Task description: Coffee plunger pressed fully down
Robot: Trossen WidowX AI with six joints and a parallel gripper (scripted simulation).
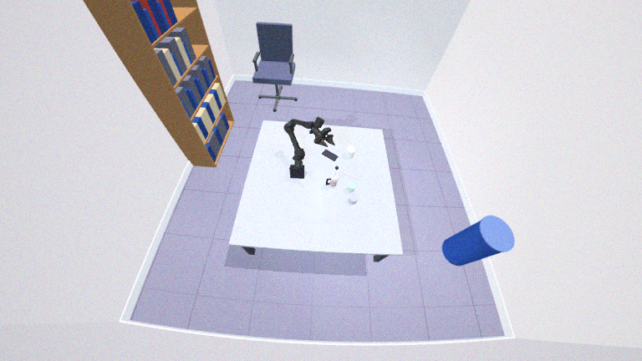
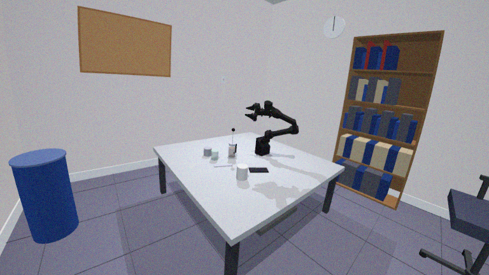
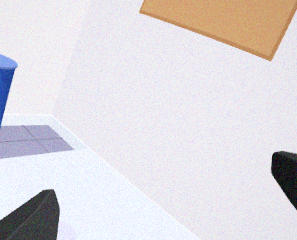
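Observation:
The coffee press (image 1: 333,180) (image 2: 232,151) stands upright on the white table, with a pale brown body and a black handle. Its plunger knob (image 1: 336,167) (image 2: 233,129) is a small black ball high above the body on a thin rod, so the plunger is up. My gripper (image 1: 330,144) (image 2: 246,111) (image 3: 169,181) is open and empty. It hangs in the air, higher than the knob, on the phone's side of the press, and does not touch the press. The wrist view does not show the press.
A dark phone (image 1: 329,155) (image 2: 258,170) and a white cylinder (image 1: 350,151) (image 2: 242,172) are on the table. A mint cup (image 1: 350,187) (image 2: 214,155) and a greyish cup (image 1: 353,200) (image 2: 207,151) stand near the press. A thin stick (image 2: 223,166) lies nearby.

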